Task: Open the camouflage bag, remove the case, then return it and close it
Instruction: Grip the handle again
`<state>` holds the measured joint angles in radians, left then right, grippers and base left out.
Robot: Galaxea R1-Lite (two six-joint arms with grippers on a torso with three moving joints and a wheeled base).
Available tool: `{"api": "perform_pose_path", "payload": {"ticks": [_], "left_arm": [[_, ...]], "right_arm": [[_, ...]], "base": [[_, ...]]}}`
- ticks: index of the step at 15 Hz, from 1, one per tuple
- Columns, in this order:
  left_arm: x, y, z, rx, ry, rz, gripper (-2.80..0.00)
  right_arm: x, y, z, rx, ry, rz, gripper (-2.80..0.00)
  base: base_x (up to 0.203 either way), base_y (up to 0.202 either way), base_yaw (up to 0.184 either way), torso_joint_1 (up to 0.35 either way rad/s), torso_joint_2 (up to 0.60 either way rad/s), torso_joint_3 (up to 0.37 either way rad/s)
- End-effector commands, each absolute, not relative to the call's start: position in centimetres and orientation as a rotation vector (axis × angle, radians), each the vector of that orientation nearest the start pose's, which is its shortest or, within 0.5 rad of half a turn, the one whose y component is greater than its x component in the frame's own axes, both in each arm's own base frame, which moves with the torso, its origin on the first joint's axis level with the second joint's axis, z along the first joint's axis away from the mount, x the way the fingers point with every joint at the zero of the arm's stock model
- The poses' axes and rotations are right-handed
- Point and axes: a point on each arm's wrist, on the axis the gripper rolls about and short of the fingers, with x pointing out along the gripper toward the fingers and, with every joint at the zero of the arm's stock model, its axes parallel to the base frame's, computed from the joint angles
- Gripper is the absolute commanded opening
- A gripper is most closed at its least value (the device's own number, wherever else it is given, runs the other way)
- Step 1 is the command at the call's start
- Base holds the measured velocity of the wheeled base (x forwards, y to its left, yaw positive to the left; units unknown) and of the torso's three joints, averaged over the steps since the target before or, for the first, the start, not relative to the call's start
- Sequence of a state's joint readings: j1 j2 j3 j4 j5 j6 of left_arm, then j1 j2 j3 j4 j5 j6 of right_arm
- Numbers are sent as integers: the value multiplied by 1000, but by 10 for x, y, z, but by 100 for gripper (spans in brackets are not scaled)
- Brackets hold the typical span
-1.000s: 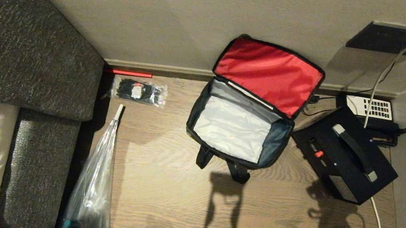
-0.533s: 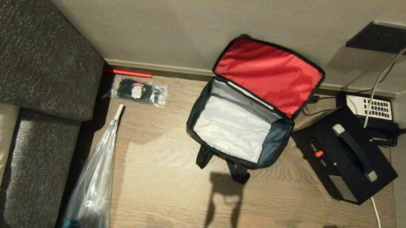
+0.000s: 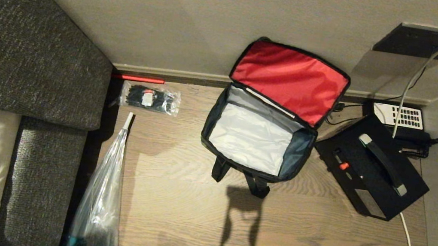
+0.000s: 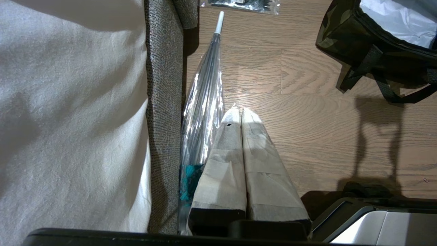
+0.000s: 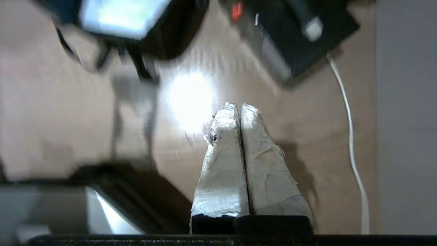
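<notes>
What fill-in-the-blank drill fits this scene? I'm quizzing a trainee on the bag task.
1. The bag stands with its red-lined lid ____.
2. The case lies ____ the bag, on the floor.
3. The bag's silver interior holds ____.
4. Both end effectors, left and right, are ____.

Missing words: open; outside; nothing; shut

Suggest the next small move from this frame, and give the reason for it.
Probably send the right gripper to the strap handle of the case. The camouflage bag stands open and empty, with the case on the floor beside it. Both grippers are shut on nothing, the left gripper by the sofa.
</notes>
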<state>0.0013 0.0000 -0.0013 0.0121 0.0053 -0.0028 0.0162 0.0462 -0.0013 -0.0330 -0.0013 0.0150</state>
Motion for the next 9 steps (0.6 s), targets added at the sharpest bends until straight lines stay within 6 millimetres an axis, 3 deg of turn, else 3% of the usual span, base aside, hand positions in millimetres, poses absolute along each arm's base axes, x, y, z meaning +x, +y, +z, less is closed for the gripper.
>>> {"api": "perform_pose_path", "payload": {"ticks": [1,9], "left_arm": [[-23,0,75,-3,8,8,-280],[-23,0,75,-2,8,8,-280]], "right_arm": [[-22,0,76,42,-23,7,-280],[-22,-1,76,46,-26,4,-280]], "base": [[0,0,0,0,0,0],[0,0,0,0,0,0]]}}
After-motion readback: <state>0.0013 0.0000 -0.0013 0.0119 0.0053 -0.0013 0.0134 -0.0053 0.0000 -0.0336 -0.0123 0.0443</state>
